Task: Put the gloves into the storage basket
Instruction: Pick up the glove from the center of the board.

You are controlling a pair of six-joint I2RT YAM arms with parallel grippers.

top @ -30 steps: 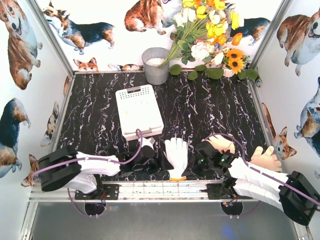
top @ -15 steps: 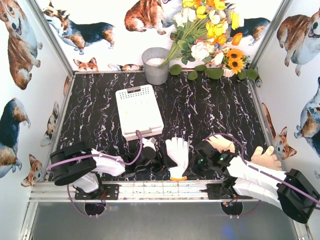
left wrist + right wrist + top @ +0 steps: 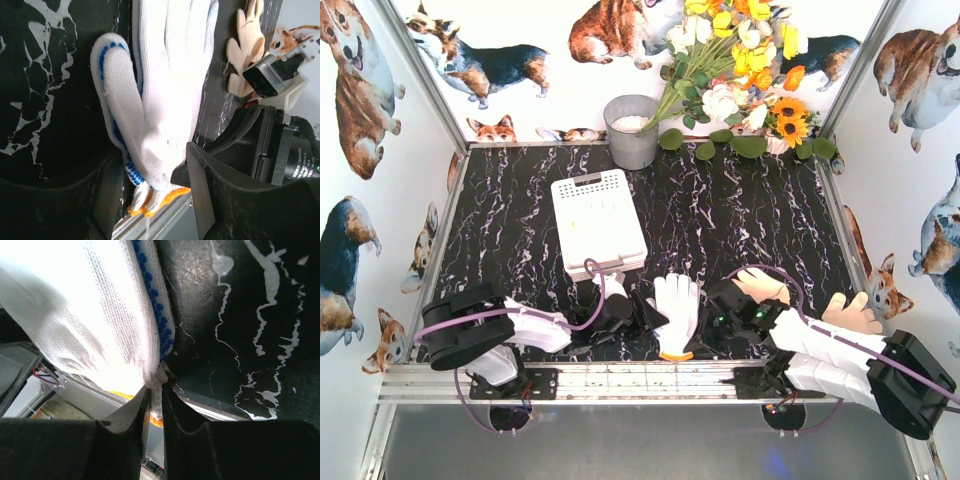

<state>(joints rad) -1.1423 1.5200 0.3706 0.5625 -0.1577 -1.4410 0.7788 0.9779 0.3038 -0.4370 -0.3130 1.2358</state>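
A white knit glove with an orange cuff lies near the table's front edge, its blue-dotted side down. My left gripper reaches it from the left. Its jaws straddle the cuff end; the right finger touches the knit, and a gap shows at the left finger. My right gripper is shut on a fold of the white glove's cuff. Two beige gloves lie to the right. The white storage basket stands behind the left gripper.
A grey metal bucket and a bunch of flowers stand at the back. The metal front rail runs just under the glove's cuff. My right arm's wrist sits close on the glove's far side.
My left gripper has slid right up to the white glove and its jaws have narrowed around the cuff. The right gripper has kept its pinch and barely moved.
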